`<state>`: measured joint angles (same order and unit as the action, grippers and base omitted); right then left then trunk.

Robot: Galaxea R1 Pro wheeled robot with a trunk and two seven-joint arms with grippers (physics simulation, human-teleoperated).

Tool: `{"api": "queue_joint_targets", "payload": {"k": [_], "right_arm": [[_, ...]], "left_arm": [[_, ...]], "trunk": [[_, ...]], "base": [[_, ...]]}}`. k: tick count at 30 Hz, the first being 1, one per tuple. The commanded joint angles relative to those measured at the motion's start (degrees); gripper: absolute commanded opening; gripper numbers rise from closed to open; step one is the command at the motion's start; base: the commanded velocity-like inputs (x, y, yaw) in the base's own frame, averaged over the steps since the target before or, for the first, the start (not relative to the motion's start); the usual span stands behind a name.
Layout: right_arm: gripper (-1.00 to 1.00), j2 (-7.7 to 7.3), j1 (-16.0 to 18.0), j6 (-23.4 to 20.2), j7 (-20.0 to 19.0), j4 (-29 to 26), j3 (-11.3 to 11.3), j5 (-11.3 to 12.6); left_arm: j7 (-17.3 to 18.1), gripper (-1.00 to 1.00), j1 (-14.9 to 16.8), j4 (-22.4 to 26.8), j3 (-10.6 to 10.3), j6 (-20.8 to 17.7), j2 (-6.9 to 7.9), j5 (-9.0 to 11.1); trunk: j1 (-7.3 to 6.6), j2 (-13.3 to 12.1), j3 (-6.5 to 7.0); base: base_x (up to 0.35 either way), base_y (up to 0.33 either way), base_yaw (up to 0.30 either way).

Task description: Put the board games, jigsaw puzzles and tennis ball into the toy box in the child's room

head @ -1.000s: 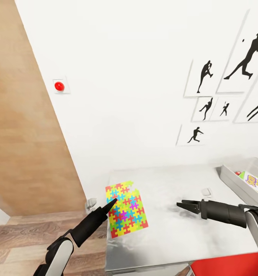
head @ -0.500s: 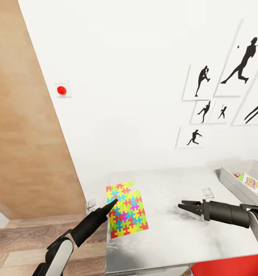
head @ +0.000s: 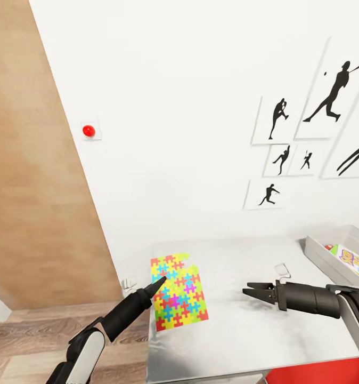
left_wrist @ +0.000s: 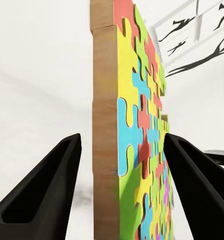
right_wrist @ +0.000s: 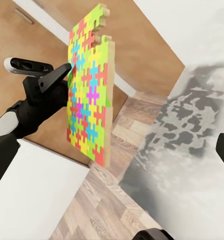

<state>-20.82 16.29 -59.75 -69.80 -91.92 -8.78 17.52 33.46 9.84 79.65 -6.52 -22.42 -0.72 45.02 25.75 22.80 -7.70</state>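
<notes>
One jigsaw puzzle is held in the air by my left gripper over the left end of the table (head: 254, 330), a single multicoloured board with a notch near one corner. My left gripper (head: 155, 285) is at its left edge. In the left wrist view it (left_wrist: 121, 200) has the puzzle's wooden edge (left_wrist: 104, 125) between its fingers (left_wrist: 47, 190). My right gripper (head: 251, 292) hovers open over the bare tabletop to the right of the puzzle, pointing at it (right_wrist: 89, 95). The toy box (head: 320, 255) stands at the table's right end with a board game (head: 355, 262) in it.
A small white tag-like object (head: 282, 270) lies on the table between the right gripper and the toy box. A red chair (head: 318, 373) sits below the table's front edge. White wall with silhouette pictures (head: 280, 120) behind; wood floor (head: 30, 336) to the left.
The whole view has shifted slightly, so the camera moved. Both arms keep nearly the same places relative to the puzzle; the right gripper sits a touch nearer it.
</notes>
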Motion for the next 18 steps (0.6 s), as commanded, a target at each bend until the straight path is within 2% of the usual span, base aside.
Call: {"api": "queue_joint_targets", "payload": {"k": [1,11,18], "right_arm": [[1.0,0.0,0.1,-0.2,-0.2,0.0,0.1,0.0],[1.0,0.04,0.1,-0.2,-0.2,0.0,0.2,0.0],[1.0,0.13,0.1,-0.2,-0.2,0.0,0.2,0.0]], "left_arm": [[0.2,-1.0,0.1,-0.1,0.0,-0.5,-0.03,0.5],[2.0,-1.0,0.4,-0.7,-0.1,-0.4,-0.19,0.3],[2.5,-1.0,0.7,-0.9,-0.4,-0.4,-0.85,0.1]], "trunk": [[0.04,0.1,-0.02],[0.04,0.1,0.79],[0.04,0.1,0.98]], "base": [[0.0,0.0,0.0],[0.0,0.0,0.0],[0.0,0.0,0.0]]}}
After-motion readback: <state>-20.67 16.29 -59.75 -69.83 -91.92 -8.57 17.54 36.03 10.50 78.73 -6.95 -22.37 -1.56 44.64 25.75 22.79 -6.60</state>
